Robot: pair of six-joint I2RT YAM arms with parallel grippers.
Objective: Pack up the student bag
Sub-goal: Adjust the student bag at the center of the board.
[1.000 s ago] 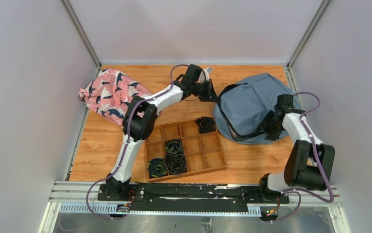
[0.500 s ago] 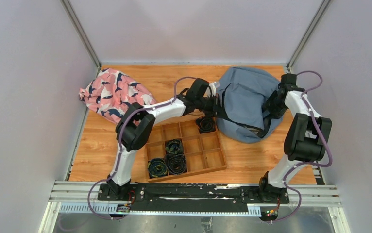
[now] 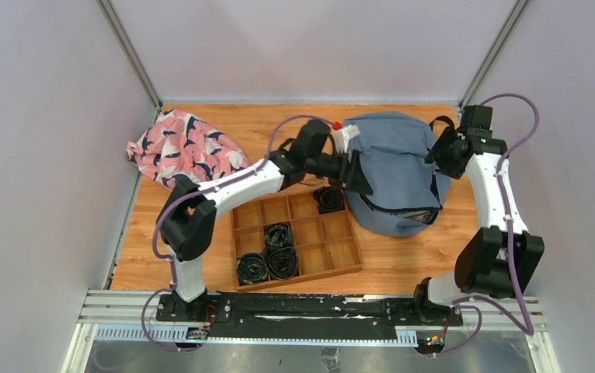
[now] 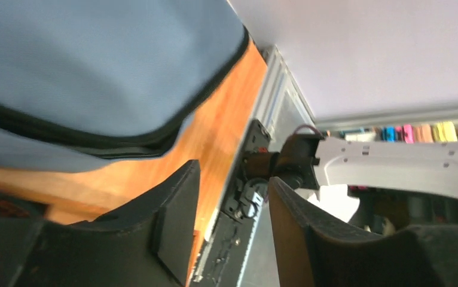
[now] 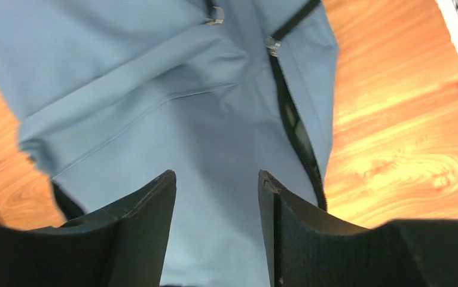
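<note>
The soft slate-blue fabric student bag [image 3: 395, 167] lies at the table's [image 3: 403, 256] far right corner. Its long axis runs far to near, and its zippered mouth faces the near edge. The left hand [image 3: 359, 172], open, reaches sideways to its left flank. The right hand [image 3: 440, 151], fingers spread, hovers over its right side. The wooden compartment tray [image 3: 333, 268] sits just beside its near-left.

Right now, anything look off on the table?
Nothing spilled or damaged. The student bag lies spread out fairly flat far right, and the wooden tray sits slightly askew to the near edge of the table.
</note>
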